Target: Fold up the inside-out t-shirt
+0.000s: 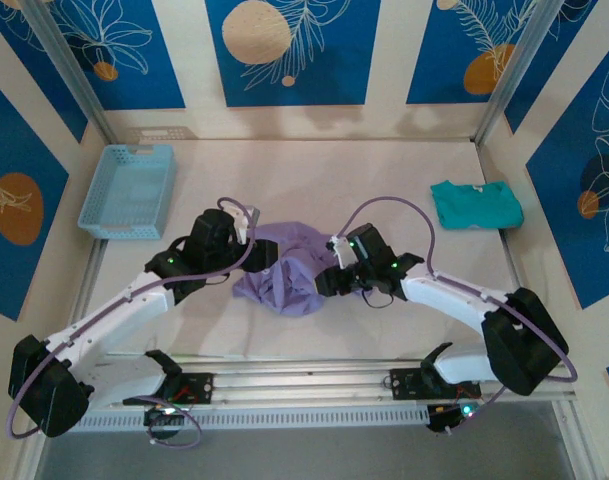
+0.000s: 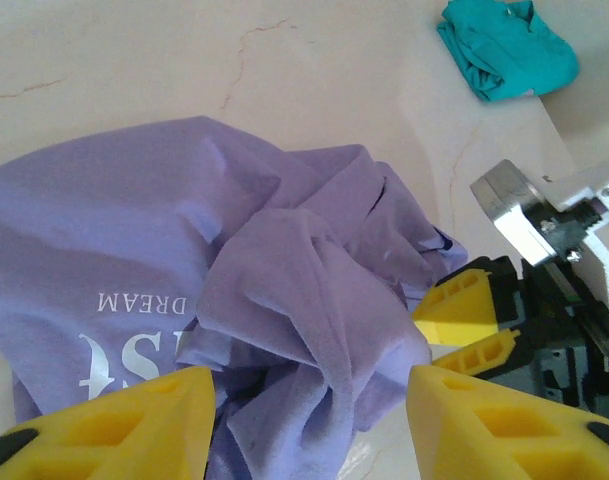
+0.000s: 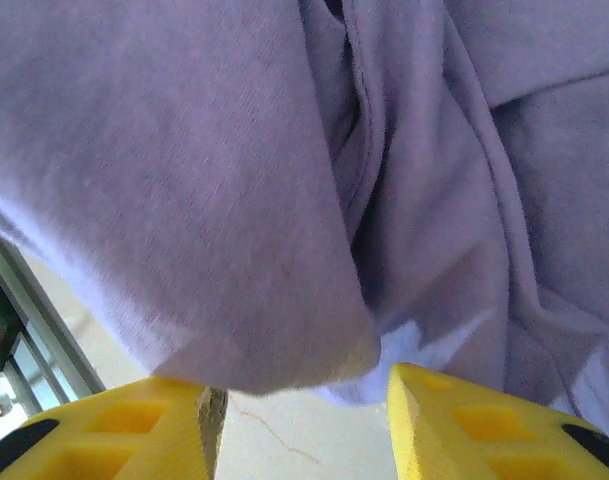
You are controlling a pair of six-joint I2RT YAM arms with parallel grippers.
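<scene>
Step in hand, as I judge it, is sorting and spreading, not folding. The soft lavender-purple t-shirt (image 1: 284, 275) lies as a crumpled heap at the middle of the pale marbled table (image 1: 384, 170), between the two arms. No flat panel or crease is laid yet. White lettering shows on one face in the left wrist view (image 2: 134, 330).

Left gripper (image 1: 262, 256) – its yellow fingers (image 2: 114, 425) stand apart at the heap's left edge. Cloth lies in the gap between them, but I see no pinch on it, so I read it as open and empty.

Right gripper (image 1: 330, 280) – fingers also apart (image 3: 299, 430), low at the heap's right side. A rounded fold of the t-shirt hangs just beyond the fingertips (image 3: 504, 430), with bare table showing in the gap. It is open and holds nothing. Whether a tip brushes the fold, I cannot tell.

Next move calls for finding real edges – hem or shoulder seams. Each arm would then close on a single layer and the two draw apart until the t-shirt lies flat. Risk: grabbing a bunched fold and dragging the whole heap.

The light blue plastic basket (image 1: 129, 190) and the folded teal-green shirt (image 1: 476, 204) sit well apart from the work.
</scene>
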